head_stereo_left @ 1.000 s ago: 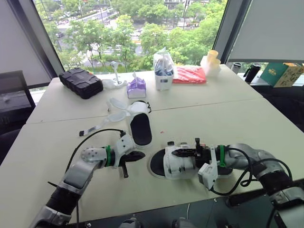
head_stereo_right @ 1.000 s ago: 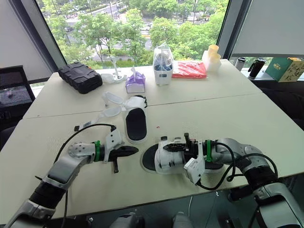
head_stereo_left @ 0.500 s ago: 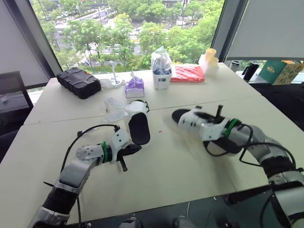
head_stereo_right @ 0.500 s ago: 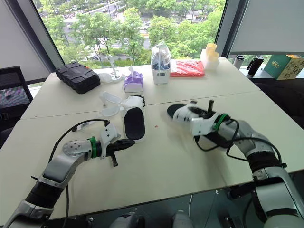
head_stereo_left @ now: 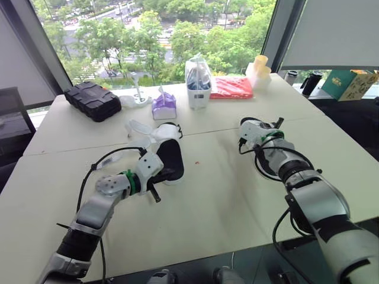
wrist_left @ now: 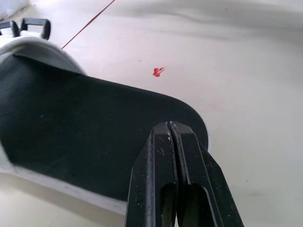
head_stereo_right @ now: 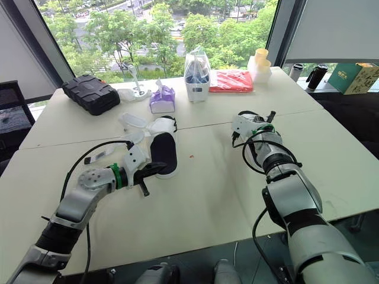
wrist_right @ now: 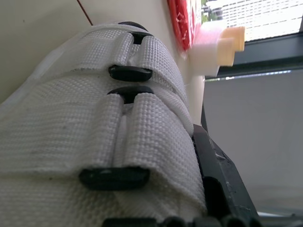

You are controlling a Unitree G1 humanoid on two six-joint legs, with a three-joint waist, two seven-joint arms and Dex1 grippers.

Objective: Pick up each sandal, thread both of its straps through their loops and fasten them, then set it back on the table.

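A white sandal with a black insole (head_stereo_left: 169,158) lies flat left of the table's middle, its two loose straps (head_stereo_left: 137,126) spread out at its far end. My left gripper (wrist_left: 170,125) is shut with nothing between its fingers, its tips just over the heel of that insole (wrist_left: 85,127). Further right, at the table seam, my right gripper (head_stereo_left: 262,131) is shut on the second white sandal (head_stereo_left: 250,127). Close up, this sandal's woven straps (wrist_right: 118,142) pass through black loops (wrist_right: 129,73). One black finger (wrist_right: 220,177) presses against its side; the other is hidden.
Along the far edge stand a black case (head_stereo_left: 95,102), a purple tissue pack (head_stereo_left: 161,106), a white container holding a bag (head_stereo_left: 198,89), a red packet (head_stereo_left: 231,87) and stacked cups (head_stereo_left: 259,70). A green box (head_stereo_left: 348,83) sits beyond the table at right. A red speck (wrist_left: 158,71) marks the tabletop.
My right gripper has carried the second sandal from the near middle of the table away to the far right, up to the seam. The left gripper has edged forward over the other sandal's heel.
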